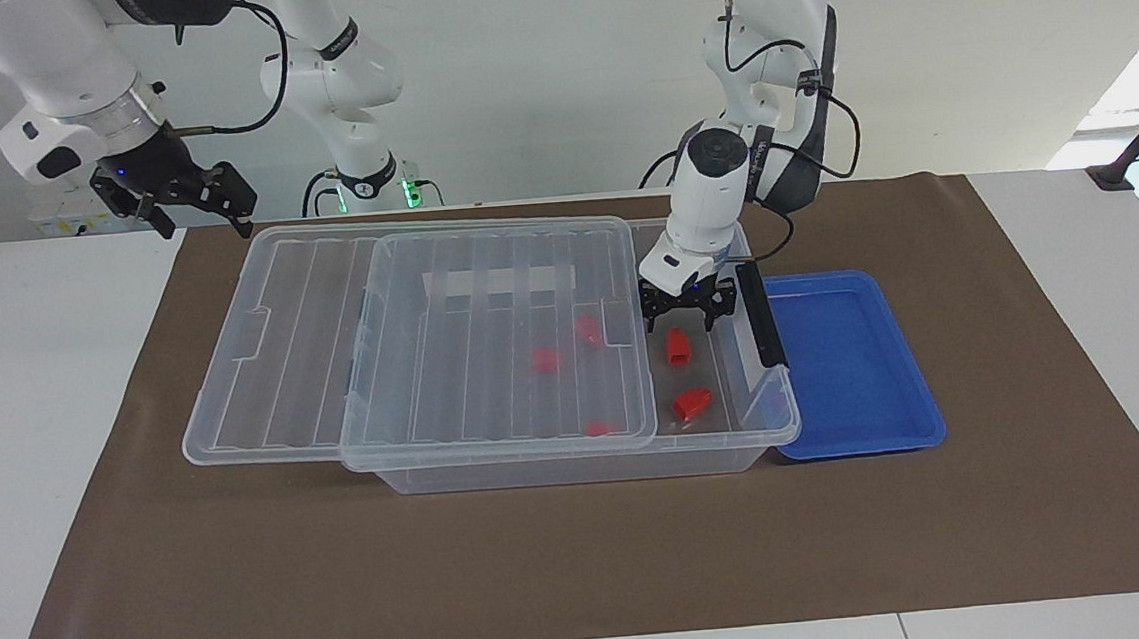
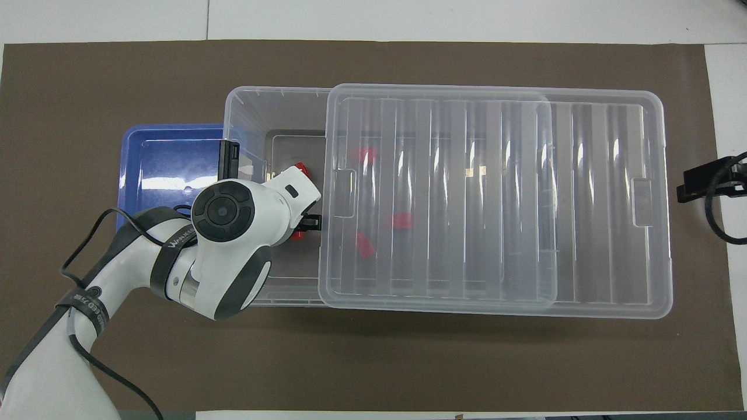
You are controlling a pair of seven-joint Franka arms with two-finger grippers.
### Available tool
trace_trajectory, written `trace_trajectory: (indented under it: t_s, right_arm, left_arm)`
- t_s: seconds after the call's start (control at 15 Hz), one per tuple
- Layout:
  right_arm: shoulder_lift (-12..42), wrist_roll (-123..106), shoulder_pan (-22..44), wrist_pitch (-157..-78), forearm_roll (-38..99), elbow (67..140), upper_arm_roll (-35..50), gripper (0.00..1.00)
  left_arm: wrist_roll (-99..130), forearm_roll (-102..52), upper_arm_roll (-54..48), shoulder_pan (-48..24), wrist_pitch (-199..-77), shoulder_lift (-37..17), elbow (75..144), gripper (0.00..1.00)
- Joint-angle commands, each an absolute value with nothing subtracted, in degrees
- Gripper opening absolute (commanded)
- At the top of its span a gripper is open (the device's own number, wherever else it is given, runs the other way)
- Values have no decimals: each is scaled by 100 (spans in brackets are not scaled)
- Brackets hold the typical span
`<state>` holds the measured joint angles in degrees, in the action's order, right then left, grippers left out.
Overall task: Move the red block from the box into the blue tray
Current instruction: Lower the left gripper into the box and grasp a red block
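You see one clear box (image 1: pixel 579 459) on the bench, its ribbed lid (image 1: pixel 411 341) slid toward the right arm's end, and one blue tray (image 1: pixel 853 360) touching the box at the left arm's end. Five red pieces lie in the box: three under the lid, two in the open part. The red block (image 1: pixel 678 346) stands there, just below the left hand (image 1: pixel 687 313), whose fingers are spread wide and hold nothing. The right hand (image 1: pixel 182 198) waits in the air, also wide and empty. A brown mat (image 1: pixel 586 559) covers the white bench (image 1: pixel 37 447); the wall is white. The arm's writing is only partly readable.
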<state>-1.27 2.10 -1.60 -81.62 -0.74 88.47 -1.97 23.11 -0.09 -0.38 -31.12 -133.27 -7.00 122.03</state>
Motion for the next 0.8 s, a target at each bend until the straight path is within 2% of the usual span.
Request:
trace_trajectory:
  t_s: [0.0,0.33,0.73]
  right_arm:
    - [-211,334,-123,-8165,26,8947,-229,100]
    - [-237,334,-132,-8375,26,9114,-229,100]
    - [-334,-113,-176,-9482,26,10141,-413,100]
  left_arm:
    - [2382,-9,44,-3208,-13456,-650,12296,100]
    - [2382,-9,44,-3208,-13596,-668,12340,100]
    - [2382,-9,35,-3322,-13746,-914,12489,100]
